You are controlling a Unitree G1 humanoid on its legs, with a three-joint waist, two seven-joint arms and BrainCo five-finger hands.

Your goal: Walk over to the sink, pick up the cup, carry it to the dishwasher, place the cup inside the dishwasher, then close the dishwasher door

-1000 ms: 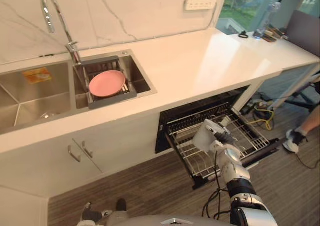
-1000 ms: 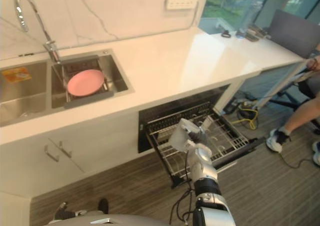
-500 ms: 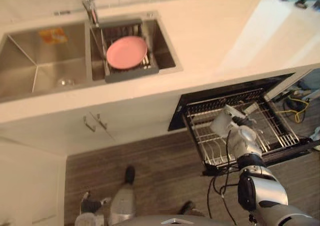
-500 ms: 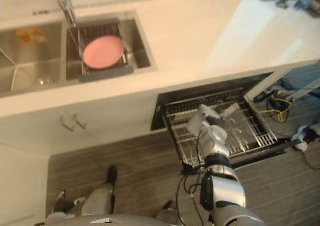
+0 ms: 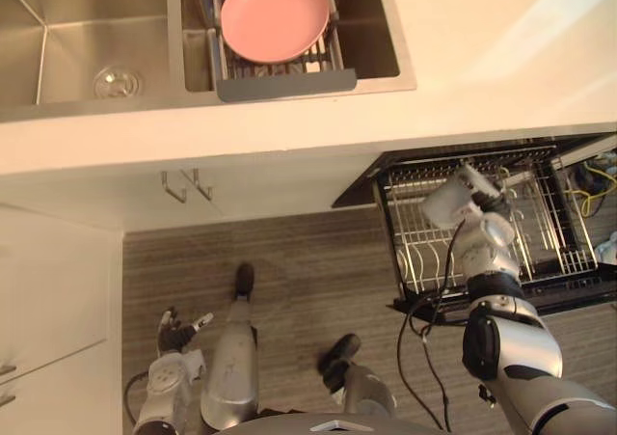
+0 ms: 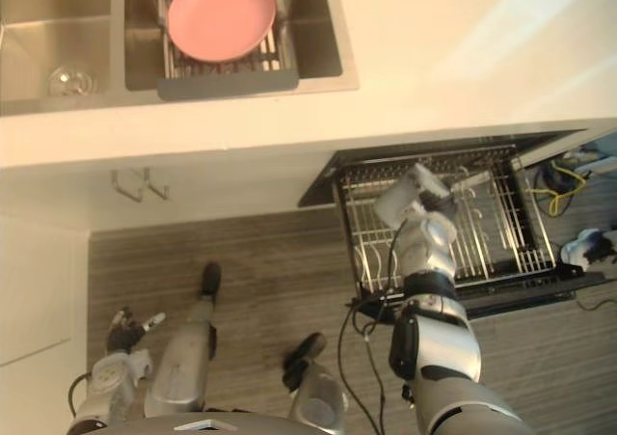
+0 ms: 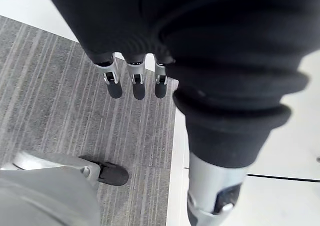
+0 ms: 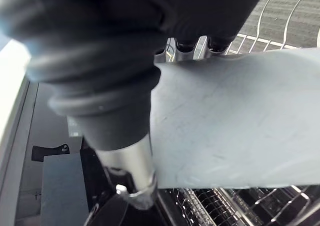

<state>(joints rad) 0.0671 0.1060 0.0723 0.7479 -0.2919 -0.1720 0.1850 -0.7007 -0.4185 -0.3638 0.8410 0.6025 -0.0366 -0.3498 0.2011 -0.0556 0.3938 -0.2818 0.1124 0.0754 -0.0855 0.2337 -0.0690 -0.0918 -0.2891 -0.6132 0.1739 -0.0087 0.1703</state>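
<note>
**Grey cup held over the open dishwasher rack**

The pale grey, smooth-walled cup (image 5: 445,202) sits in the right hand (image 5: 482,196), with the fingers (image 8: 186,46) curled over its far side and the thumb against its near side. It hangs above the pulled-out silver wire rack (image 5: 549,232), close to the rack's left edge and back corner; I cannot tell whether it touches the wires. Its long axis is tilted, not upright, running from the palm out toward the rack's left edge, so setting it down probably calls for turning it upright first. Of the 2 hands, the left hand (image 5: 174,337) hangs low over the floor with straight, relaxed fingers, well apart from the cup.
</note>
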